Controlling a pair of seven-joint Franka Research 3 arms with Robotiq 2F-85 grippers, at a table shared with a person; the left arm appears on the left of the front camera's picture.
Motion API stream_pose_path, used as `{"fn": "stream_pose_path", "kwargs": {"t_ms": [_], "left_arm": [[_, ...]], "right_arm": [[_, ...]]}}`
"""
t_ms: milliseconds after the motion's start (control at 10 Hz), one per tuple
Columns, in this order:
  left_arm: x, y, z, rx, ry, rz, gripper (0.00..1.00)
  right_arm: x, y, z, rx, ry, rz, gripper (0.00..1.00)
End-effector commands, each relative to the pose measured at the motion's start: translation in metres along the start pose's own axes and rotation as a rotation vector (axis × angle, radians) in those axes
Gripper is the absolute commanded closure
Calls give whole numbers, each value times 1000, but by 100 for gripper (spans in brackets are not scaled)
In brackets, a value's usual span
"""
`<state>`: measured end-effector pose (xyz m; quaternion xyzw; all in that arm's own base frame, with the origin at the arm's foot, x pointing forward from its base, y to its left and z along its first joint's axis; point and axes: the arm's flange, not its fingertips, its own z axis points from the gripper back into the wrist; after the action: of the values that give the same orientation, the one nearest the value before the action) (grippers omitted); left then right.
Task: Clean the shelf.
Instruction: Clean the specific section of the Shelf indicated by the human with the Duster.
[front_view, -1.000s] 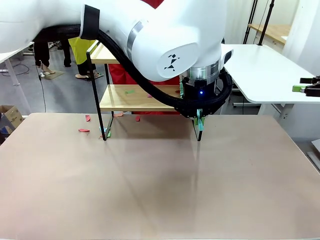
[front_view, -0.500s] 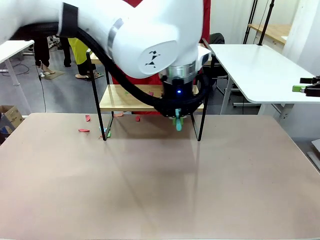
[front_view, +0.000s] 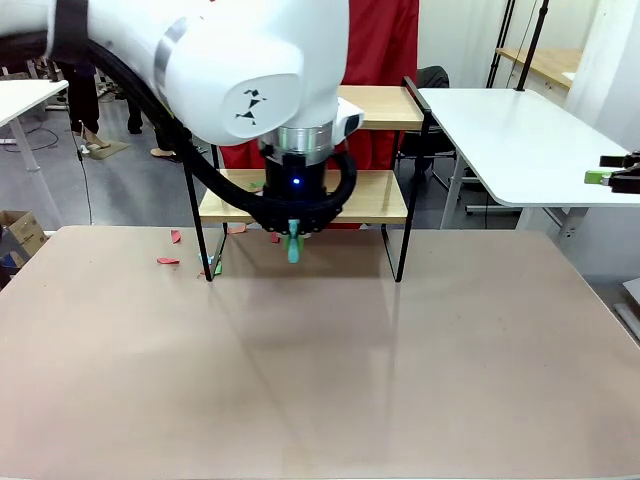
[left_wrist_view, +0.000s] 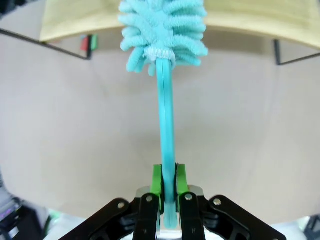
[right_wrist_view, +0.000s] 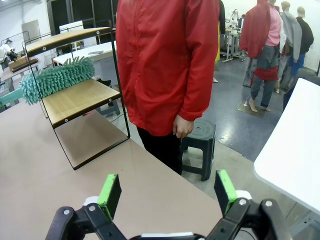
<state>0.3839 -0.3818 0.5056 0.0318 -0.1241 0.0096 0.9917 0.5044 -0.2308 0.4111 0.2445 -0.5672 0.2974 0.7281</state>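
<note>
- Shelf (front_view: 370, 197): stands at the far edge of the tan table (front_view: 320, 380), with its front legs on the tabletop. A broad stretch of tabletop lies between the legs and the near edge.
- Left gripper (left_wrist_view: 168, 175): sits just in front of the lower board, left of its middle. It is closed tight on the handle of a teal microfibre duster (left_wrist_view: 165, 25), whose head reaches between the two boards.
- Right gripper (right_wrist_view: 166, 192): well off to the side, jaws spread wide, holding nothing.
- Red paper scraps (front_view: 168, 261): on the table near the shelf's left front leg.
</note>
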Motion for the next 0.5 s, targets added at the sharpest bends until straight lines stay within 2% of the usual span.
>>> {"fn": "stream_pose_path", "kwargs": {"t_ms": [0, 400], "left_arm": [[-5, 28, -4, 39, 16, -6, 87], [-4, 68, -7, 244, 12, 55, 87]], "right_arm": [[5, 3, -2, -15, 15, -10, 0], [5, 3, -2, -15, 15, -10, 0]]}}
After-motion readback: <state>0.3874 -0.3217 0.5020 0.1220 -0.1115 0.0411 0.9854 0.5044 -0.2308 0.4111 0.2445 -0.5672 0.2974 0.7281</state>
